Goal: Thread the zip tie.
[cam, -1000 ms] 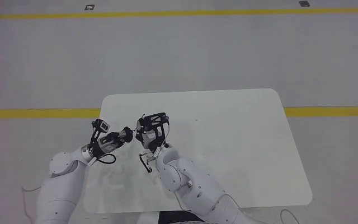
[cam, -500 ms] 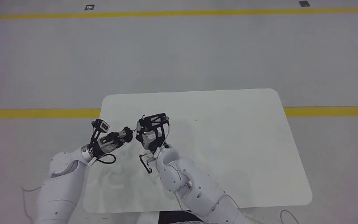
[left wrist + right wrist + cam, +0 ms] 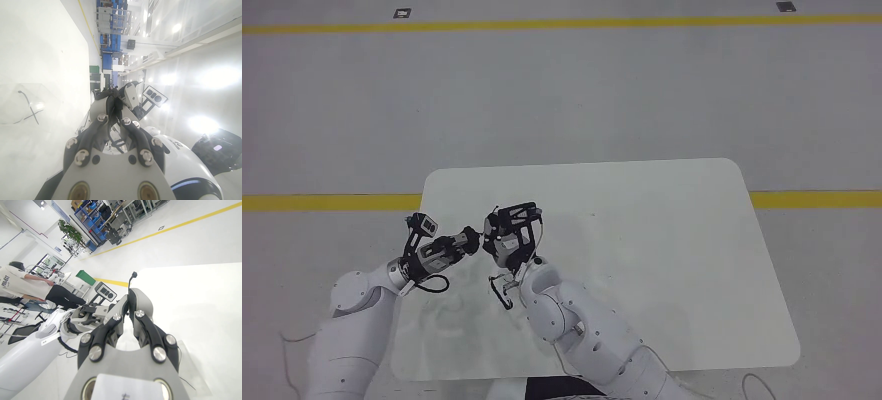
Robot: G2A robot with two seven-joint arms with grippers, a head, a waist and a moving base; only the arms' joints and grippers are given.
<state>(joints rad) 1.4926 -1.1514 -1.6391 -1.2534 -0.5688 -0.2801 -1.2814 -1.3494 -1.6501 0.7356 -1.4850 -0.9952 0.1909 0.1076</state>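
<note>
- White table [image 3: 672, 220] lies under both arms, and they meet near its left side.
- Your right fingers [image 3: 140, 300] are pressed shut on the zip tie [image 3: 129, 285] — its little square head [image 3: 134, 274] sticks out past them.
- Your left fingers [image 3: 98, 108] look pressed together on a black strip. I think it is the tie's tail.
- Go slow — line the tail up with the hole in the head, then push it straight in.
- On the table, a clear box [image 3: 13, 106] holds a few spare ties [image 3: 28, 103].
</note>
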